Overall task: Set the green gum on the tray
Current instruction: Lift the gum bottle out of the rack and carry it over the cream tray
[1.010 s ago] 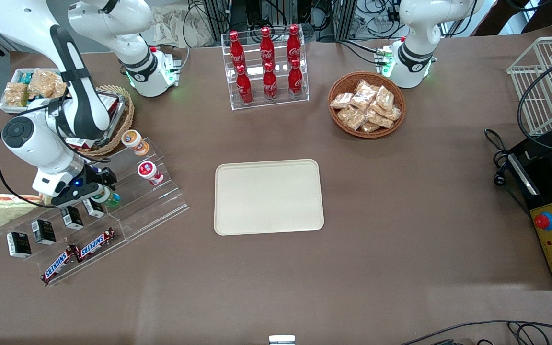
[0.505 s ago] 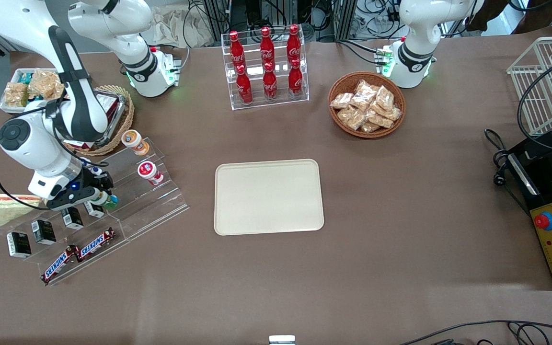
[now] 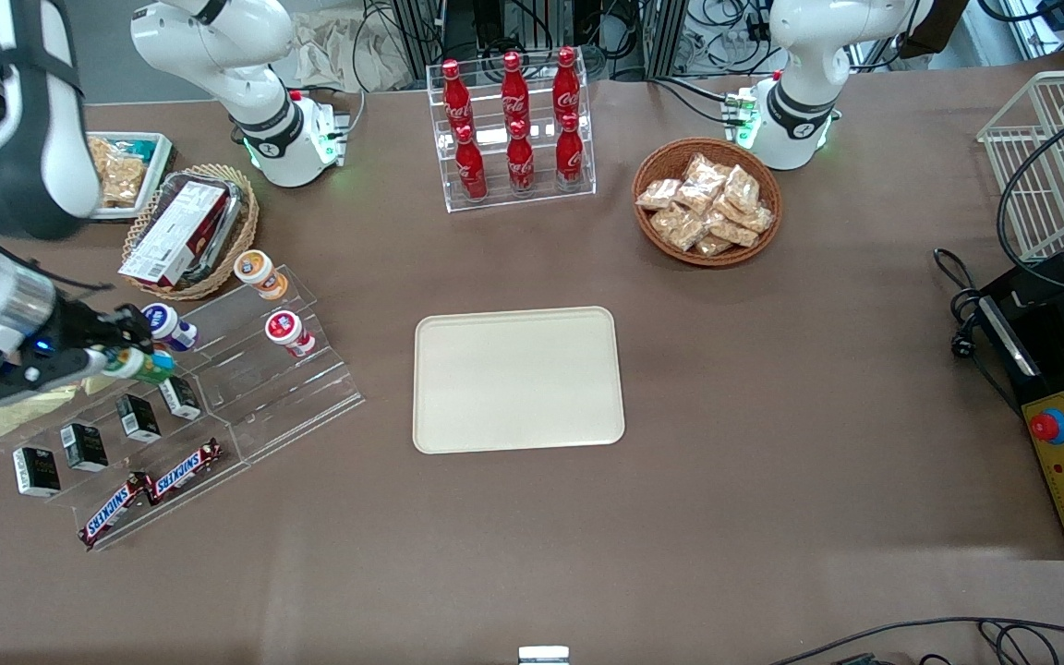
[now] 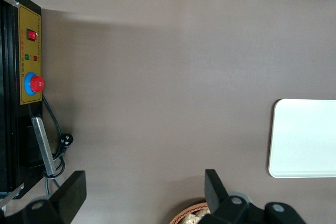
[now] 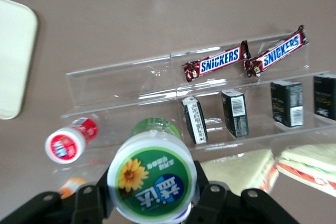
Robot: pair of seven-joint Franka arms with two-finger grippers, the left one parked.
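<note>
My right gripper (image 3: 130,362) is shut on the green gum (image 3: 146,366) and holds it lifted above the clear stepped display stand (image 3: 246,406), at the working arm's end of the table. In the right wrist view the gum's white lid with green and orange label (image 5: 152,176) sits between the black fingers (image 5: 92,195). The cream tray (image 3: 518,379) lies flat at the table's middle, toward the parked arm from the stand; its corner shows in the right wrist view (image 5: 13,61) and its edge in the left wrist view (image 4: 307,137).
On the stand are a blue gum (image 3: 165,324), a red gum (image 3: 288,332), an orange gum (image 3: 258,272), several small black boxes (image 3: 137,417) and Snickers bars (image 3: 151,488). A wicker basket (image 3: 238,235) with a box, a cola bottle rack (image 3: 513,125) and a snack basket (image 3: 707,201) stand farther back.
My gripper has lifted the green gum off the stand's step and drawn it up and outward toward the working arm's table end. The blue gum is now uncovered.
</note>
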